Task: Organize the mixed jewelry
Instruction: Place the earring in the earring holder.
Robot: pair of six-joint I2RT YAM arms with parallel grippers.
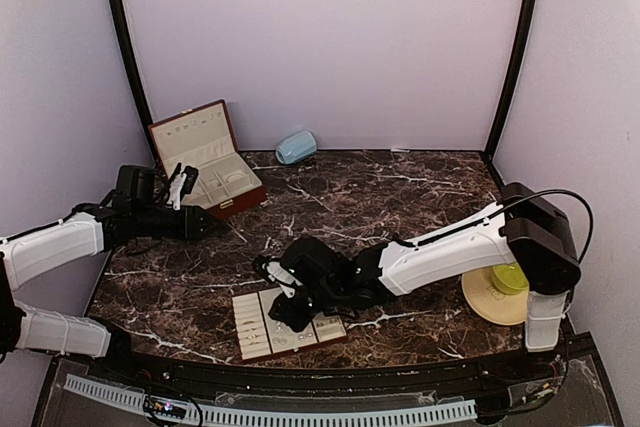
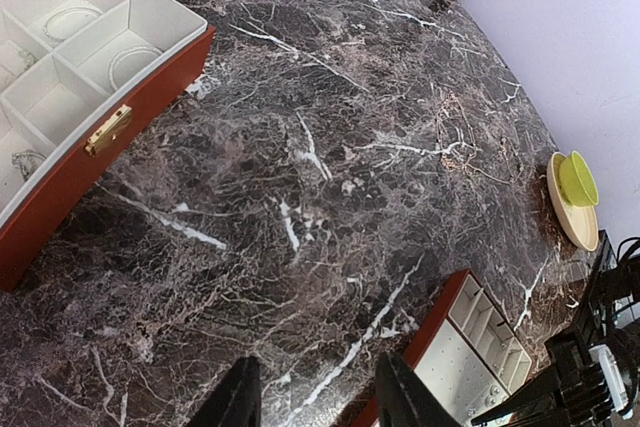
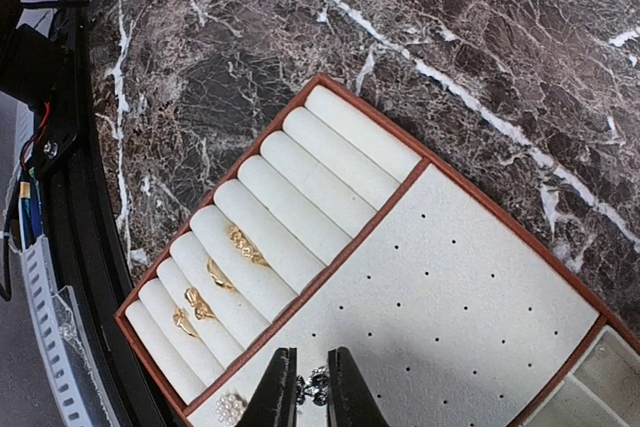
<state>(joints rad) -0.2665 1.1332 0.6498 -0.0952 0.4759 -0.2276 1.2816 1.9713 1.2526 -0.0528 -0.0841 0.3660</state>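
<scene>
Right wrist view: cream-lined red-brown flat tray (image 3: 300,97) on dark brown white-veined marble table (image 3: 420,7). Landmark: tray's perforated cream pad (image 3: 450,287). Left of pad, eight padded cream rolls (image 3: 300,207) side by side. Four small gold rings in the slots between them: one (image 3: 245,244), a second (image 3: 220,274), a third (image 3: 197,304), a fourth (image 3: 183,322). At pad's near edge, right gripper (image 3: 312,387), two slim black fingers (image 3: 277,392) nearly closed, pinching a tiny dark sparkly earring (image 3: 317,385) just above the pad. Just left of those fingers, a small pearl-cluster earring (image 3: 232,408) on the pad. At pad's right, a plain compartment (image 3: 590,387), contents not discernible.

Top external view: same tray near front edge of table, right arm stretched low over it. Well behind tray, at far left, one open red-brown wooden jewelry box (image 1: 205,157) with cream compartments. Behind tray, against back wall, one pale blue cup lying on its side. Right of tray, one tan round plate (image 1: 490,297) bearing one lime-green cup (image 1: 509,277).

Left wrist view: left gripper (image 2: 312,397) well left of tray, near the box, hanging above bare marble, fingers parted, nothing between them. Thin silvery bangles (image 2: 70,22) in two box compartments.
</scene>
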